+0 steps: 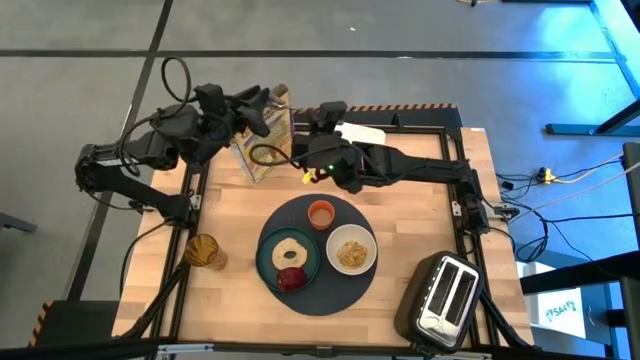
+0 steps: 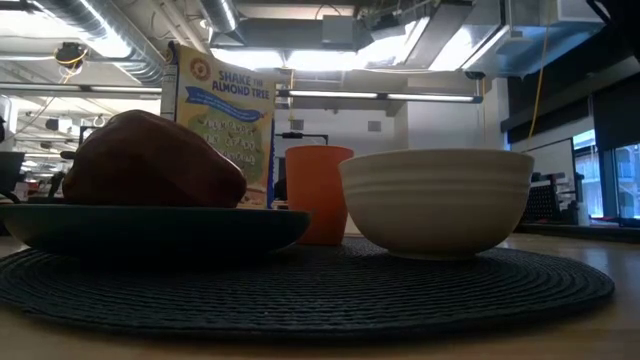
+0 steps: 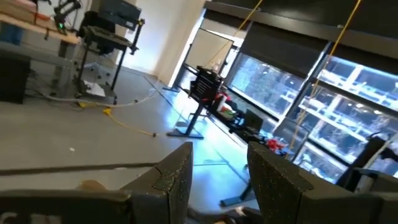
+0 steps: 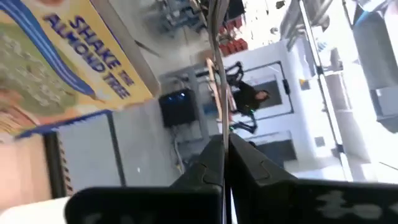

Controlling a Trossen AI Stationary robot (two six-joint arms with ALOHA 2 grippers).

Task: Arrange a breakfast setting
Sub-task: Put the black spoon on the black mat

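Observation:
The dark-grey mat (image 1: 335, 295) lies mid-table. On it stand the teal plate (image 1: 265, 262) with the ring-shaped bread (image 1: 293, 249) and the dark red fruit (image 1: 290, 278), the orange cup (image 1: 320, 213) and the white bowl (image 1: 351, 250) with cereal. In the low view the fruit (image 2: 150, 160), cup (image 2: 315, 190) and bowl (image 2: 435, 200) show close up. My right gripper (image 1: 312, 130) is at the far side, shut on the metal spoon (image 4: 217, 74). My left gripper (image 1: 262, 108) is open (image 3: 217, 180) and empty beside the top of the cereal box (image 1: 262, 140). My right gripper pinches the spoon between its two fingers; the thin metal shaft (image 4: 219, 146) shows edge-on and runs out past the fingertips. The spoon is lifted clear of the table. Which end the fingers have I cannot tell.
The cereal box (image 2: 220, 125) stands upright at the far left of the table. A glass of amber drink (image 1: 203, 250) stands left of the mat. A toaster (image 1: 445, 295) sits at the near right corner. A white object (image 1: 362, 132) lies at the far edge.

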